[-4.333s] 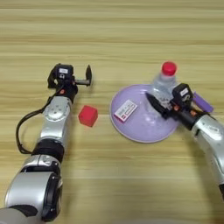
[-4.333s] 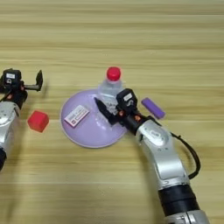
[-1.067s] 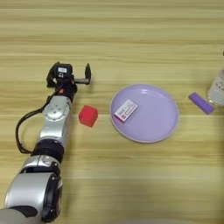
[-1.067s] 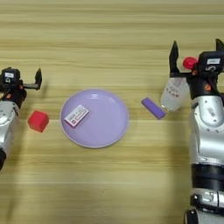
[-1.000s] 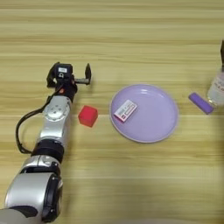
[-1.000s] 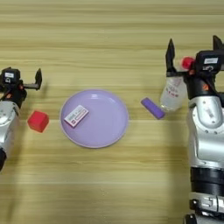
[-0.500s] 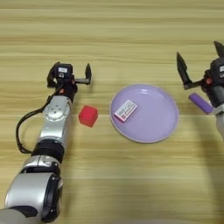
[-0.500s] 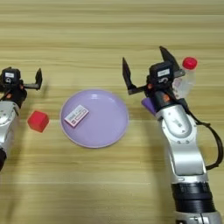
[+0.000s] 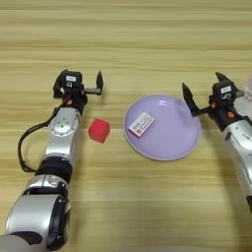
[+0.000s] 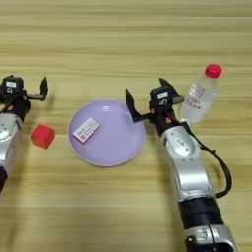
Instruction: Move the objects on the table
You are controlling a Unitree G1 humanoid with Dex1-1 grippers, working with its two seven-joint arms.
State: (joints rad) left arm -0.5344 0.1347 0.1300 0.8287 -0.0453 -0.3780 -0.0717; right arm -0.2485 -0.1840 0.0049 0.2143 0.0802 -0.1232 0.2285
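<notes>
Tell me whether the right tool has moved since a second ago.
Yes. The open right tool moved left from the clear plastic water bottle to the purple plate's right rim.

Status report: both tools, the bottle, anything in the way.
Right tool open, empty, at plate's right rim. Left tool open, parked above red cube. Bottle upright, right of right tool. Purple bar unseen.

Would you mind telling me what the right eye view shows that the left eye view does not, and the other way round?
Only the right eye view shows the whole water bottle with its red cap, standing upright just right of the right gripper; the left eye view catches only a sliver of it at the edge. Only the left eye view shows the left arm in full, down to its lower links and cable. Both show the open left gripper above the red cube, the purple plate holding a small card, and the open right gripper at the plate's right rim.
</notes>
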